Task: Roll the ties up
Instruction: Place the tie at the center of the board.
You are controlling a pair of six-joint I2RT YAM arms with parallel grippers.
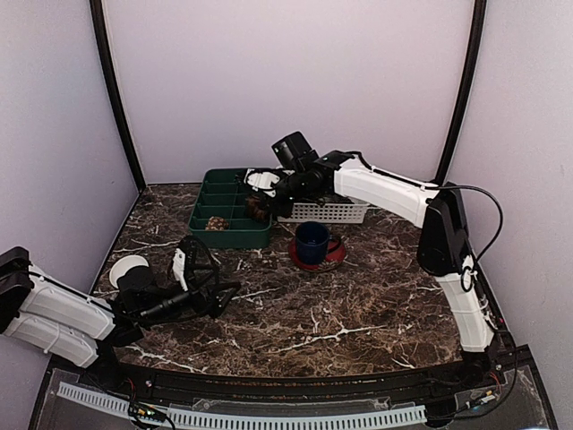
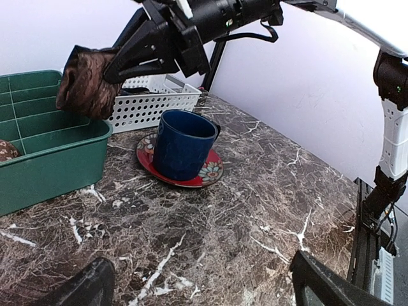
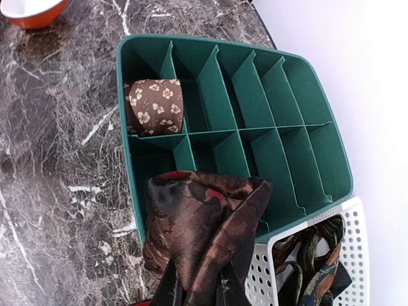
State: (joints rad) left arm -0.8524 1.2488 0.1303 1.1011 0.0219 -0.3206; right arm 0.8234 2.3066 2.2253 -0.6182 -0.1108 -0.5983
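Note:
My right gripper is shut on a bunched dark brown tie with red and tan pattern and holds it above the near right corner of the green divided tray. The same tie hangs over the tray's edge in the left wrist view. A rolled brown tie with pale flowers sits in one tray compartment; it shows as a speckled coil from above. More ties lie in the white perforated basket. My left gripper is open and empty low over the table at the front left.
A blue mug stands on a red patterned saucer just right of the tray. A white bowl sits at the left by my left arm. Walls enclose the table on three sides.

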